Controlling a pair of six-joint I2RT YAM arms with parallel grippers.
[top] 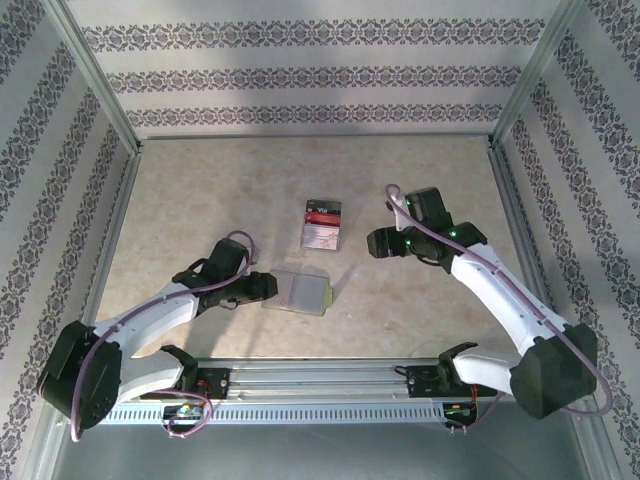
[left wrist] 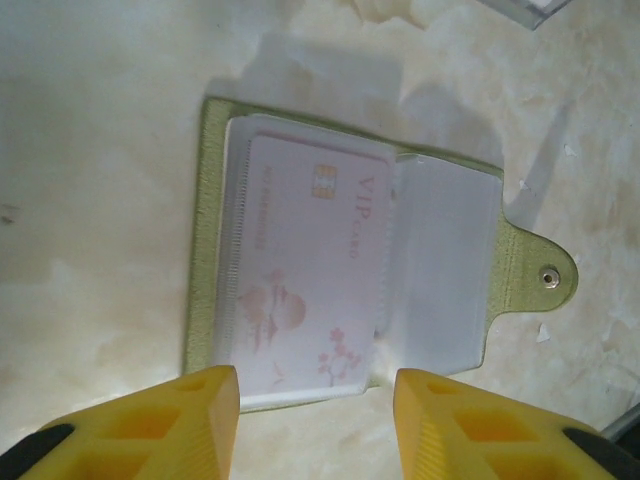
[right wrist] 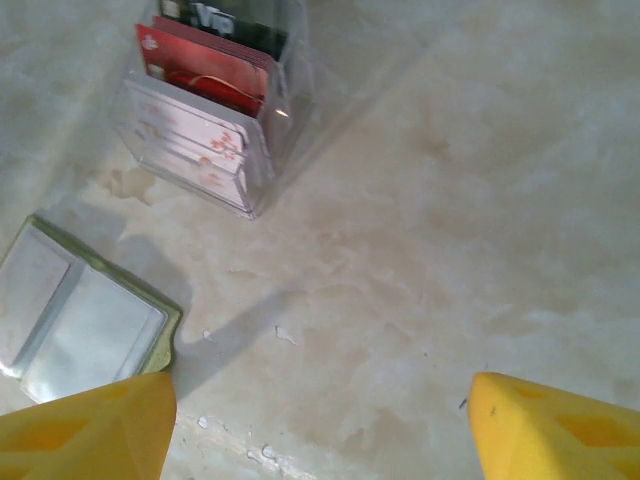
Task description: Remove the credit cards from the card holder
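The olive-green card holder (top: 298, 291) lies open and flat on the beige table (top: 200, 190), toward the near edge and a little left of centre. Its snap tab (left wrist: 541, 277) sticks out to one side. A white VIP card (left wrist: 310, 270) with a gold chip and pink blossom print sits inside one translucent pocket. The left gripper (top: 264, 287) is just beside the holder's left edge, its yellow fingers (left wrist: 190, 410) moderately apart over that edge with nothing between them; whether they touch it cannot be told. Behind the holder stands a clear plastic tray (top: 322, 225) holding red, white and black cards (right wrist: 205, 75) on edge. The right gripper (top: 372, 242) hangs near the tray's right side, apart from it, its jaws spread wide and empty.
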